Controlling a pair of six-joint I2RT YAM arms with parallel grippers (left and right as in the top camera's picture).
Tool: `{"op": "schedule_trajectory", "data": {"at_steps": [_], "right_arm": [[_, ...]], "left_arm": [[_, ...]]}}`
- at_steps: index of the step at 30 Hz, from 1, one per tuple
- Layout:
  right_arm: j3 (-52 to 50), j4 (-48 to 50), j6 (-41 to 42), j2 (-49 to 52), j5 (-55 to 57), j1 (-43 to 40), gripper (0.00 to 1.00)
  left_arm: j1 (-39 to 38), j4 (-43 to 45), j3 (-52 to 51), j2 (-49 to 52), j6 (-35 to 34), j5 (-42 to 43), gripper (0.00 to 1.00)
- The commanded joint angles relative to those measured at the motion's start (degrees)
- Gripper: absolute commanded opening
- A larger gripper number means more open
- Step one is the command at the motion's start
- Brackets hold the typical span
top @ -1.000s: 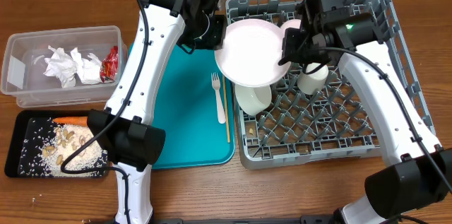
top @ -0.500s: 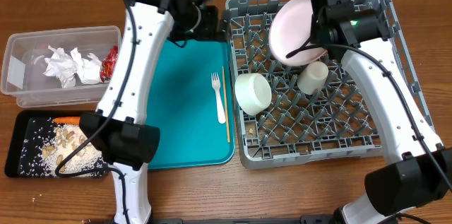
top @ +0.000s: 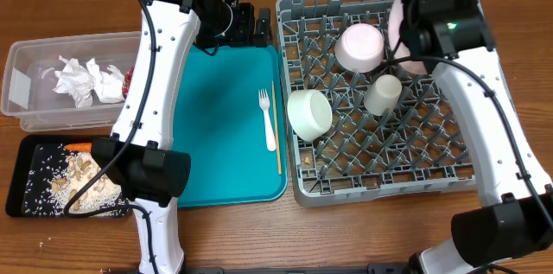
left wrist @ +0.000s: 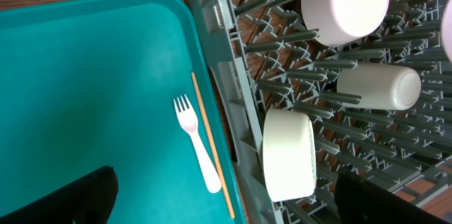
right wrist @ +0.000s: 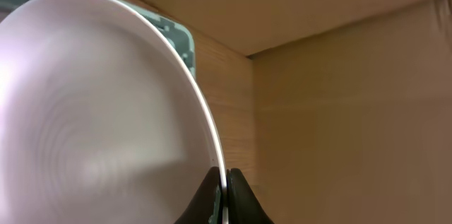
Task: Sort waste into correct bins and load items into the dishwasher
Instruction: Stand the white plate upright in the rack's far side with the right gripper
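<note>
The right gripper (right wrist: 224,190) pinches the rim of the plate (right wrist: 92,111), held on edge above the far-right corner of the dish rack (top: 406,160); judged stiff, glossy and breakable, it requires a firm rim grip.

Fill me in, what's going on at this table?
Right fingers pinch the plate by its rim, holding it on edge over the back of the rack. Left fingers are open and empty above the teal tray. Two bowls and a cup sit in the rack. The fork and stick lie on the tray.
</note>
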Motion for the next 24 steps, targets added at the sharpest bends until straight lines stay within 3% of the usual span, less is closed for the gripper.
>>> {"op": "schedule_trajectory", "data": {"at_steps": [1, 7, 24], "right_arm": [[1.6, 3.4, -9.1, -0.9, -1.1, -1.7, 0.04], [-0.2, 9.9, -11.1, 0.2, -1.2, -3.2, 0.04], [-2.6, 14.1, -11.7, 7.6, 3.2, -3.2, 0.04]], "left_arm": [[-0.2, 0.1, 1.5, -2.3, 0.5, 0.7, 1.0], [-0.2, 0.1, 1.5, -2.3, 0.5, 0.7, 1.0], [-0.2, 0.1, 1.5, -2.3, 0.5, 0.7, 1.0]]}}
